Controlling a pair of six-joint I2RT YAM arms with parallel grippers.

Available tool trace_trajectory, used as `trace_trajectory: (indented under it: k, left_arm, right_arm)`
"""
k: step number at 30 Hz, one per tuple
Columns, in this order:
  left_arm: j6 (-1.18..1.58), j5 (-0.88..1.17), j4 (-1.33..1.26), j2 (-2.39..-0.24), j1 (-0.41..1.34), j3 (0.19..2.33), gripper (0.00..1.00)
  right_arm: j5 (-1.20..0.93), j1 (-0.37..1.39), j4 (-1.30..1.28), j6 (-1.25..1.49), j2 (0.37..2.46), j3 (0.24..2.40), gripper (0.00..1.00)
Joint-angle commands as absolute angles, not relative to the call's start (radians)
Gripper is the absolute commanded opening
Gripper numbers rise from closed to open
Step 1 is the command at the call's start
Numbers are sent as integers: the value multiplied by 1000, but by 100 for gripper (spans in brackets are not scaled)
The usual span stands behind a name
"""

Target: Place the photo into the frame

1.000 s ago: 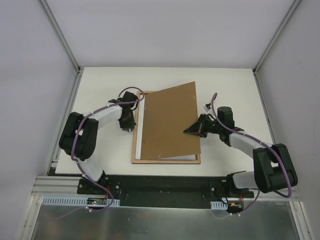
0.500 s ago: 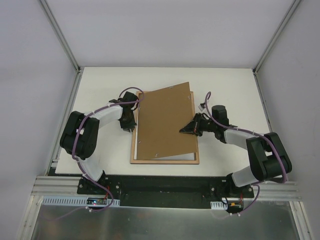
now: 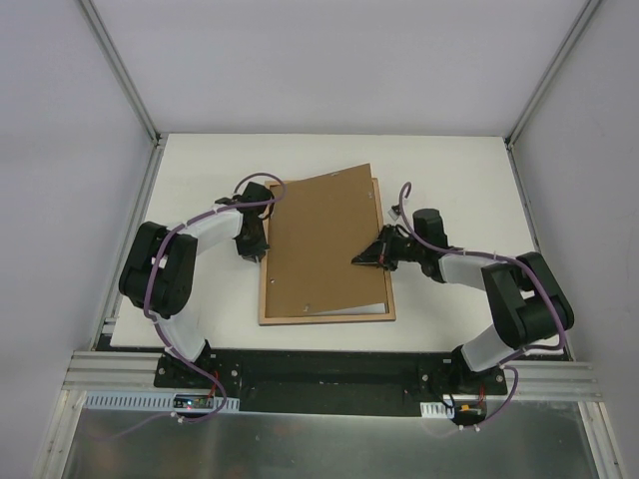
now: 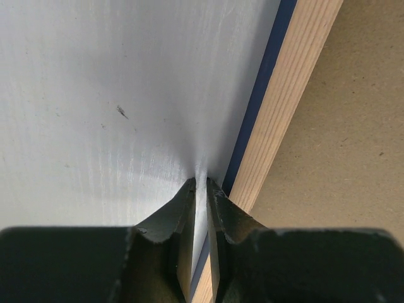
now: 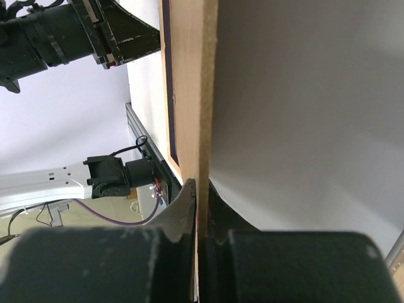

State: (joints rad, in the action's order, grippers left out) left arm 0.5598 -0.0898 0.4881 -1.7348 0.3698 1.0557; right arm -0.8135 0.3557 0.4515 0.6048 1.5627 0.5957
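Observation:
The frame (image 3: 319, 319) lies back-up on the table, its light wood rim showing. The brown backing board (image 3: 319, 239) lies tilted over it and covers most of the opening. My right gripper (image 3: 361, 259) is shut on the board's right edge, seen thin between the jaws in the right wrist view (image 5: 201, 184). My left gripper (image 3: 256, 251) is shut and empty, its tips on the table against the frame's navy left edge (image 4: 255, 107). The photo's printed face is hidden. Only a white sliver (image 3: 371, 308) shows under the board's lower right corner.
The white table (image 3: 200, 170) is walled by grey panels with metal posts at left and right. A black rail (image 3: 319, 364) runs along its near edge. My left arm's wrist (image 5: 69, 31) shows in the right wrist view.
My right gripper has carried the backing board to the left over the frame. The white strip along the frame's left side is now covered. The left gripper has barely moved.

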Motion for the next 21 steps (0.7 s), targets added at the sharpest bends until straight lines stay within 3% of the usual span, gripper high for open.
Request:
trace_trajectory:
  k: [1, 5, 9, 12, 21]
  left_arm:
    - [572, -34, 468, -1770, 385, 1049, 12]
    - [574, -32, 469, -1767, 385, 1051, 13]
    - [577, -29, 469, -1766, 385, 1049, 13]
    - [575, -31, 468, -1761, 385, 1046, 12]
    - [572, -35, 468, -1746, 385, 1035, 12]
  right_arm:
    - [-710, 410, 373, 474, 1572, 627, 0]
    - [-640, 413, 250, 411, 1539, 650, 6]
    - [-581, 411, 154, 361, 1500, 673, 36]
    - [-557, 407, 104, 336, 1483, 693, 50]
    - [-482, 385, -57, 272, 1430, 753, 68]
